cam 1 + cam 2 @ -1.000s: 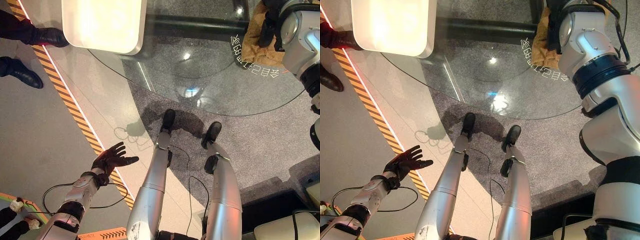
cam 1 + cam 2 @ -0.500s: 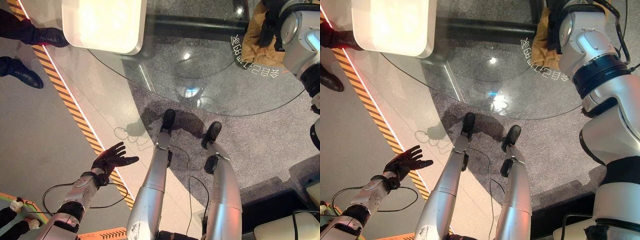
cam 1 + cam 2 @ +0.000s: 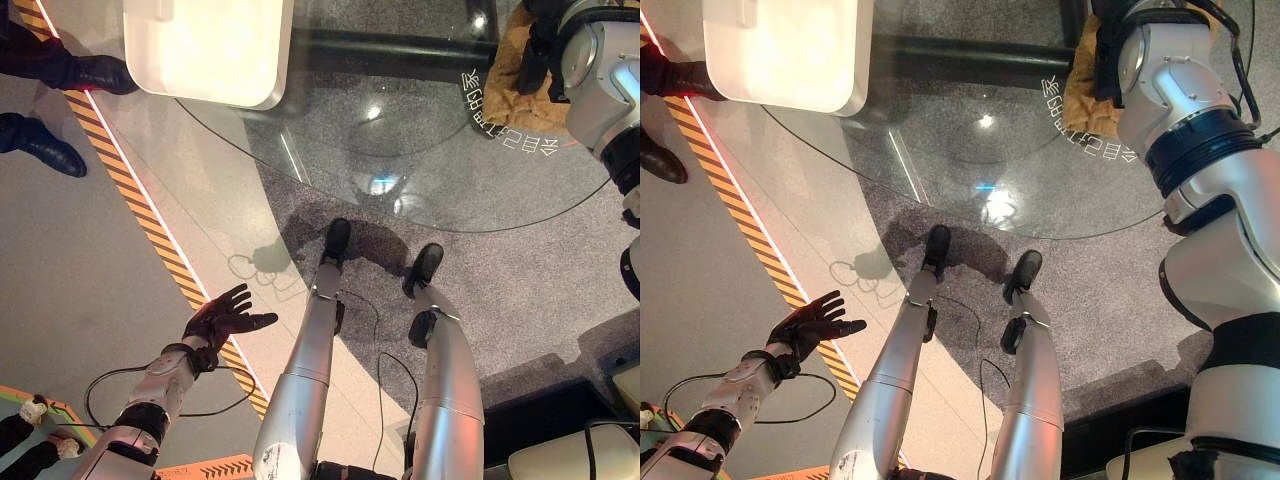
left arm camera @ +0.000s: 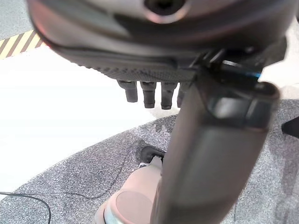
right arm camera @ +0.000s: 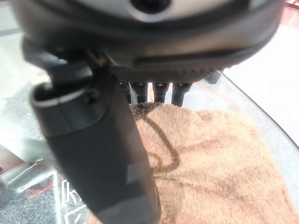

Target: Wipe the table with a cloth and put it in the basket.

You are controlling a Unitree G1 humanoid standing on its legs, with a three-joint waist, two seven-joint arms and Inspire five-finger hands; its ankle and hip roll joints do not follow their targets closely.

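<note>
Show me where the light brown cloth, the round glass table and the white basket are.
Light brown cloth [image 5: 210, 158], right wrist view, its middle.
Round glass table [image 3: 420, 150], left eye view, bare glass top.
White basket [image 3: 215, 50], left eye view, its side wall.

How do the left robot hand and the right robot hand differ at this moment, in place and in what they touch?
The left robot hand hangs low beside the robot over the floor, far from the glass table; the right robot hand is up at the table. The left hand touches nothing, fingers spread; the right hand's straight fingers are at the tan cloth. Neither grips anything.
</note>
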